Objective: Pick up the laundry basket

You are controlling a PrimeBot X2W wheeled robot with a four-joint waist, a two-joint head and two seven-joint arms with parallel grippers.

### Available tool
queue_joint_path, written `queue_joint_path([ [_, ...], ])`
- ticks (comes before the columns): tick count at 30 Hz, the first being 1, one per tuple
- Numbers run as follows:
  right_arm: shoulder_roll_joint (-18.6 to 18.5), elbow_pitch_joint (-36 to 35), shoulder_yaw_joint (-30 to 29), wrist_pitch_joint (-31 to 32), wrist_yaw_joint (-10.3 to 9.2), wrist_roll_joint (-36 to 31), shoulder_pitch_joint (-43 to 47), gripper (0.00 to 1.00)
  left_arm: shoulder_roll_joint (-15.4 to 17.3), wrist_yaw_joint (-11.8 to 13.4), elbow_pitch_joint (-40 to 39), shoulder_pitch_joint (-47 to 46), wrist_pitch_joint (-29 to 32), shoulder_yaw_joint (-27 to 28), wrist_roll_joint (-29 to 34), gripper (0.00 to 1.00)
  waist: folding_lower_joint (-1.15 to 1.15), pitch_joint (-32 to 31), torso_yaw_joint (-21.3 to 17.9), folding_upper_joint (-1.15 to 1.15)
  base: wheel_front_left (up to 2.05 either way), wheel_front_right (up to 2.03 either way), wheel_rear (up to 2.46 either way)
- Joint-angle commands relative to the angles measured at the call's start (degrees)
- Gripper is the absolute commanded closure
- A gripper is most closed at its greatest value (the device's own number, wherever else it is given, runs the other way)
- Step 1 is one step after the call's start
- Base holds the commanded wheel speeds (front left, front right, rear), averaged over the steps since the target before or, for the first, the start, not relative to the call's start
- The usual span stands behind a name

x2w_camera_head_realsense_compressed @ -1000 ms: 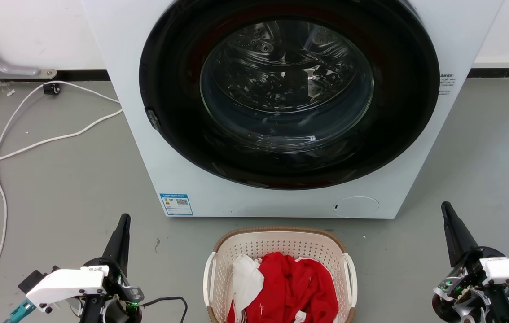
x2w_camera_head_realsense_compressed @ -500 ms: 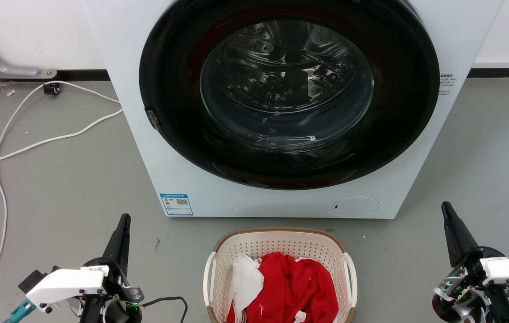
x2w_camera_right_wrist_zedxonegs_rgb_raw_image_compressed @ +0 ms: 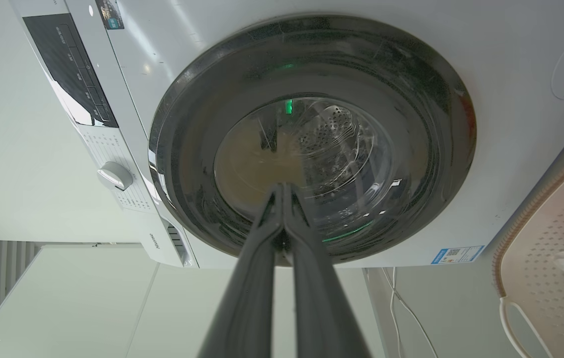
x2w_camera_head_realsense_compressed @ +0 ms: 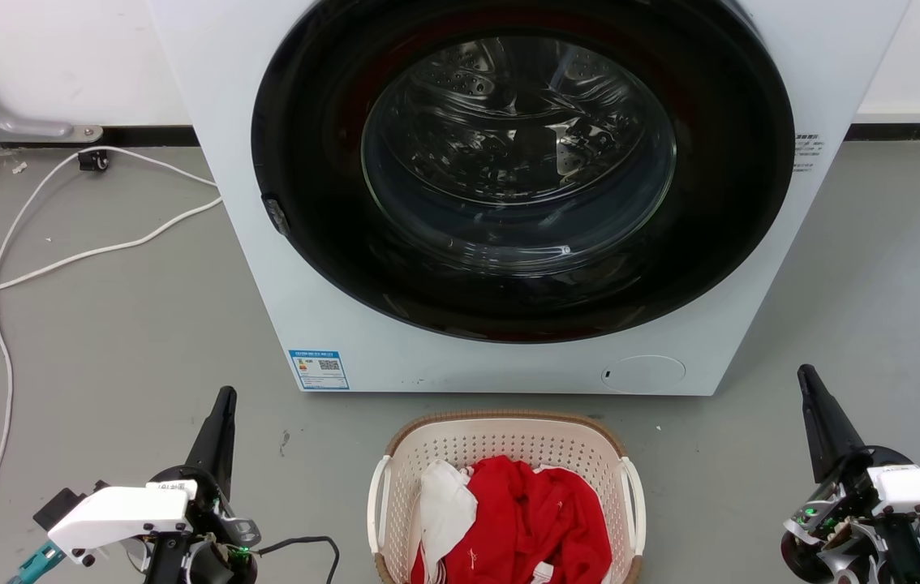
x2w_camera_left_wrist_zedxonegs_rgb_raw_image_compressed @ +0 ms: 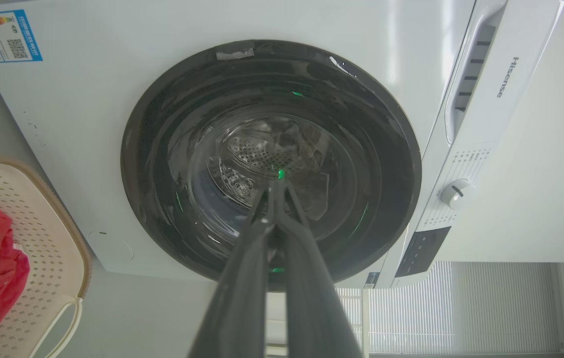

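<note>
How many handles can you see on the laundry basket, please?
2: the left handle on the laundry basket's left side, the right handle on its right side. The near end is cut off, so more may be hidden.

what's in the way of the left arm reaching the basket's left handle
Likely nothing: bare floor lies between the shut left pincer and the left handle of the laundry basket. It would need to open and turn first.
</note>
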Motion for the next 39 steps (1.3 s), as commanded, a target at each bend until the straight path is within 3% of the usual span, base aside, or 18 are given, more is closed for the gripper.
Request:
queue_joint_path([
  [1, 0.20, 0.04, -0.09, 0.15, 0.00, -0.33, -0.64, 1.00, -0.01, -0.18, 0.07, -0.63, 0.04, 0.20, 0.42, 1.00, 0.00, 0.00, 0.00, 0.00, 0.00, 0.00, 0.00],
  [39, 0.23, 0.04, -0.18, 0.21, 0.00, -0.38, -0.66, 1.00, -0.11, -0.18, 0.07, -0.64, 0.22, 0.34, 0.37, 1.00, 0.00, 0.00, 0.00, 0.00, 0.00, 0.00, 0.00],
])
